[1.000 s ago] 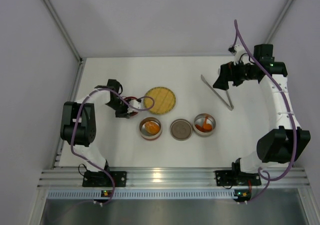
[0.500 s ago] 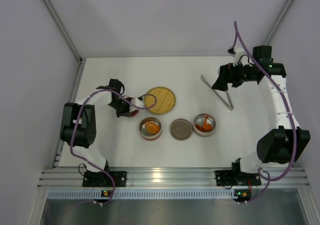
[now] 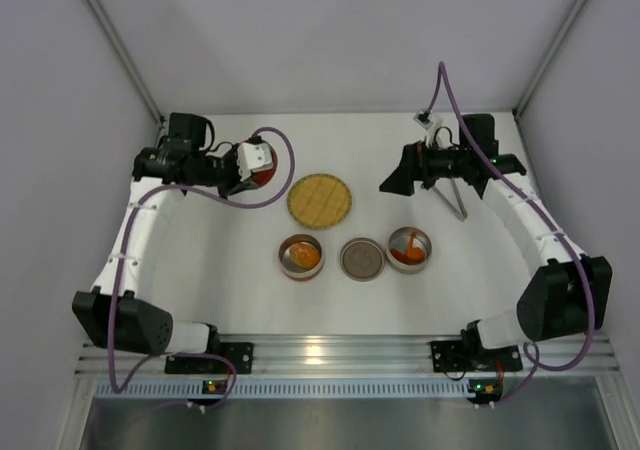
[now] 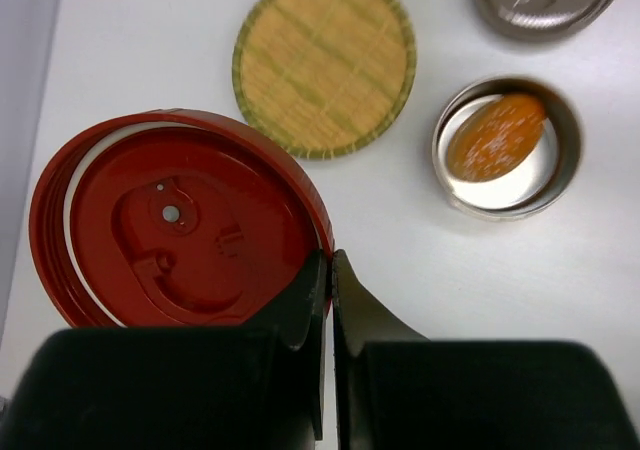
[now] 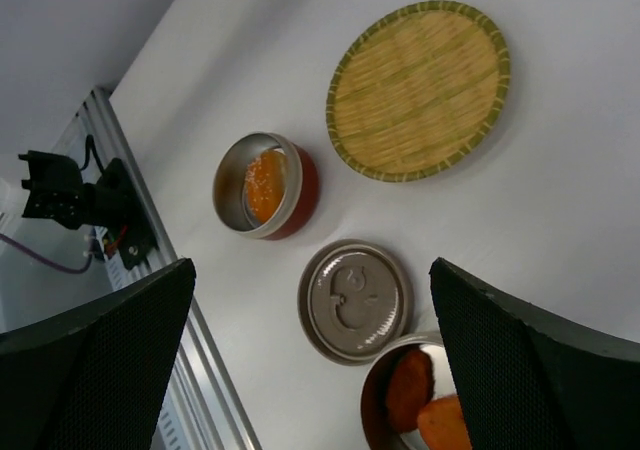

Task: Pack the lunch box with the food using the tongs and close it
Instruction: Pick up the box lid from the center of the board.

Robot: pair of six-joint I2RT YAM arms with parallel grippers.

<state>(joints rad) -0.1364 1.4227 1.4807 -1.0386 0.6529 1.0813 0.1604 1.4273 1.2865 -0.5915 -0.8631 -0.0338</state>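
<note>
Lifting clear, your left gripper [image 4: 330, 270] has clenched the rim of the round red plastic lid [image 4: 190, 230] over the far-left corner of the table [image 3: 220, 270]. Your right gripper [image 3: 390, 183] stays spread and empty beside the slim silver metal tongs [image 3: 456, 206] near the far-right corner. Tong pickup likely comes next.

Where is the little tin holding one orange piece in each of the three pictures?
Top view: tin lower middle, just below the woven plate.
Left wrist view: tin at the right, lower right of the plate.
Right wrist view: tin left of centre, lower left of the plate.
Shared landmark: the woven plate.
</note>
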